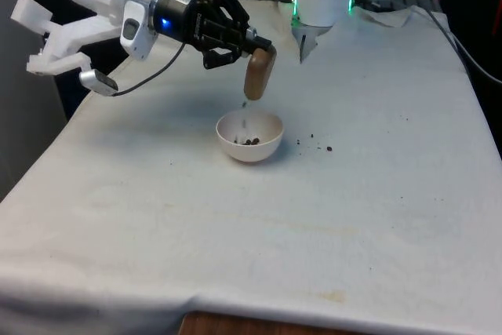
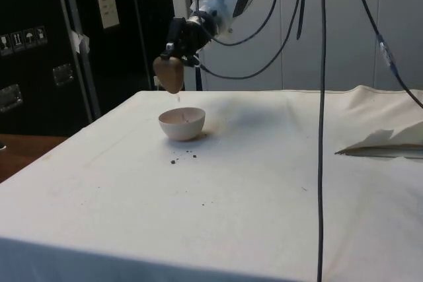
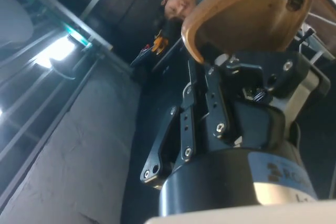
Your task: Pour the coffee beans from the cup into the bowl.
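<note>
Claw (image 1: pixel 252 43) grasps brown cup (image 1: pixel 260 74), tipped mouth-down, fingers clamped on its upper part. Directly below the claw sits white bowl (image 1: pixel 249 136) on the white cloth (image 1: pixel 235 225), a few coffee beans (image 1: pixel 250 141) inside. One bean falls between cup and bowl. Stray spilled beans (image 1: pixel 318 145) lie on the cloth beside the bowl, below the claw and toward the front view's right. Wrist view: beans cling inside the cup (image 3: pixel 247 9).

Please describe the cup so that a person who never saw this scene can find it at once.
Start at the white cloth, then find the white bowl near its middle. Just above the bowl, the black pincer holds the cup tipped mouth-down. It is the one brown thing, raised off the table.
</note>
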You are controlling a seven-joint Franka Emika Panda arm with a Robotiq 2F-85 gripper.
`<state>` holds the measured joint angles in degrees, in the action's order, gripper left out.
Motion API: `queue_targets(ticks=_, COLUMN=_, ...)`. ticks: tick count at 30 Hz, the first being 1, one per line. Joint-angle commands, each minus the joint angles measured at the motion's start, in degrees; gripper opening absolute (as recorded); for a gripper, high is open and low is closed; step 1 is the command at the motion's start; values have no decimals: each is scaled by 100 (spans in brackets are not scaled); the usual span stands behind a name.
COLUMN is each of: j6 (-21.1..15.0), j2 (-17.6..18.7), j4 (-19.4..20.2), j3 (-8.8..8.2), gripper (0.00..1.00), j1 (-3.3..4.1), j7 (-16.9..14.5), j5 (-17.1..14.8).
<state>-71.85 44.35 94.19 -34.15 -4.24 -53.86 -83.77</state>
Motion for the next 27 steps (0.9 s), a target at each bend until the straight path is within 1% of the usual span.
queue_targets(ticks=1, j6=34, j2=17, j4=-11, j3=-11, gripper=0, j1=-6, j7=6, j5=-29)
queue_targets(ticks=2, j6=138, j2=74, j4=-97, j3=23, gripper=0, j1=-69, j7=80, j5=-69)
queue_targets(ticks=5, j6=235, j2=126, j4=-149, j3=-6, gripper=0, j1=-86, j7=103, j5=-172)
queue_targets(ticks=6, j6=321, j2=172, j4=-183, j3=-34, gripper=0, j1=-97, j7=126, j5=-252)
queue_targets(ticks=9, j6=447, j2=241, j4=-223, j3=-80, gripper=0, j1=-109, j7=155, j5=-367)
queue_targets(ticks=10, j6=350, j2=195, j4=-155, j3=-120, gripper=0, j1=-40, j7=69, j5=-338)
queue_targets(ticks=11, j6=487, j2=269, j4=-241, j3=-97, gripper=0, j1=-109, j7=172, j5=-413)
queue_targets(ticks=17, j6=802, j2=407, j4=-309, j3=-212, gripper=0, j1=-138, j7=258, j5=-665)
queue_targets(ticks=18, j6=716, j2=372, j4=-252, j3=-258, gripper=0, j1=-74, j7=178, j5=-647)
queue_targets(ticks=19, j6=848, j2=424, j4=-315, j3=-229, gripper=0, j1=-143, j7=269, j5=-699)
queue_targets(ticks=26, j6=1157, j2=533, j4=-355, j3=-332, gripper=0, j1=-189, j7=327, j5=-951)
queue_targets(ticks=27, j6=1089, j2=493, j4=-269, j3=-378, gripper=0, j1=-120, j7=246, j5=-940)
